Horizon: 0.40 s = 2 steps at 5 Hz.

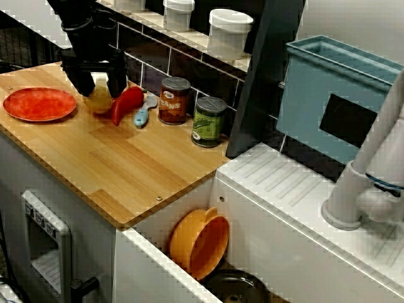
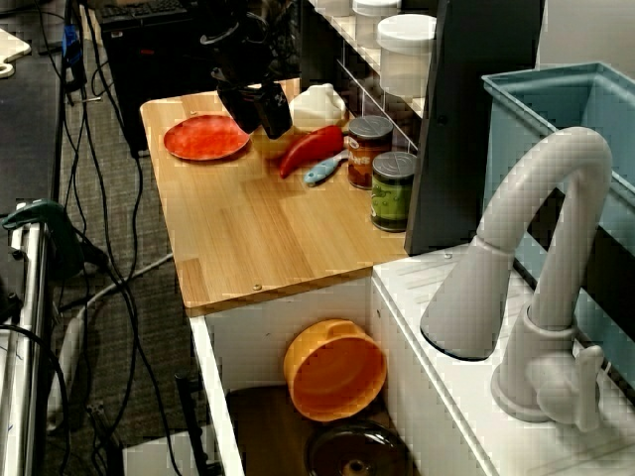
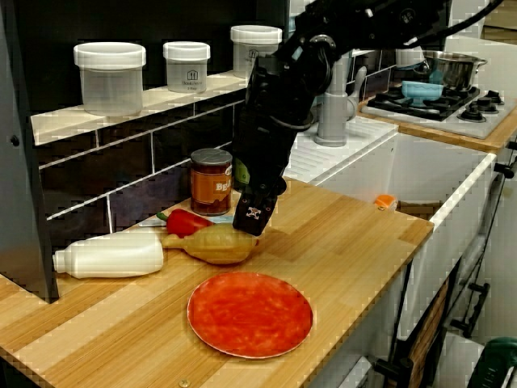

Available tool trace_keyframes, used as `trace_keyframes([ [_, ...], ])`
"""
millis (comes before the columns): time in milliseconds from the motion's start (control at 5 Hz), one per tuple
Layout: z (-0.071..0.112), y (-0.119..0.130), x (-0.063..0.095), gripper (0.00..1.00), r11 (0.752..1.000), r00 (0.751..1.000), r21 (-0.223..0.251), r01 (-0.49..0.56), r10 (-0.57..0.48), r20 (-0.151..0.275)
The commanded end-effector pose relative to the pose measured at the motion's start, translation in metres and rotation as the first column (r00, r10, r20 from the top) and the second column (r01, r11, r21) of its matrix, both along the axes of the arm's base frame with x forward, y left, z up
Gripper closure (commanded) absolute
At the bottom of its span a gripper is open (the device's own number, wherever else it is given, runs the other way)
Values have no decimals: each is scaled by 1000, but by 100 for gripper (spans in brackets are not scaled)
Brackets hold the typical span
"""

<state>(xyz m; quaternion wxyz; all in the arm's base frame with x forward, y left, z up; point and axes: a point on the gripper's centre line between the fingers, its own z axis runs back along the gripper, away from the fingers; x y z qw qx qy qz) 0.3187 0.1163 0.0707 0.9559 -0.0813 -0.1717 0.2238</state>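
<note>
Sink-side view shows the most: one wooden counter [image 1: 126, 170] carries everything, and the gripper [image 1: 100, 85] stands low over it. One red plate [image 1: 39, 104] lies near the gripper, on the side away from the cans. One white bottle [image 3: 109, 255] lies behind the gripper, whose dark body hides nearly all of it here; only the view from the counter's end shows it whole. Directly under the gripper lies one pale yellow squash [image 3: 214, 244], flat on the wood. The fingers stand parted, tips down at either side of it, and whether the pads touch it is hard to make out. One red pepper [image 1: 126, 104] lies just beside the gripper. Two cans [image 1: 173, 100] stand beyond the pepper, the green one [image 1: 208, 121] hidden by the arm in the end view. One blue utensil [image 1: 144, 113] lies between pepper and cans, its head unclear.
</note>
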Motion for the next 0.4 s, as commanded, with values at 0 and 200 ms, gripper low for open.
trace_keyframes([
  [0, 31, 6, 0, 0, 992, 992, 40, 117, -119, 44],
  [200, 35, 17, 0, 0, 991, 989, 50, 126, -130, 74],
])
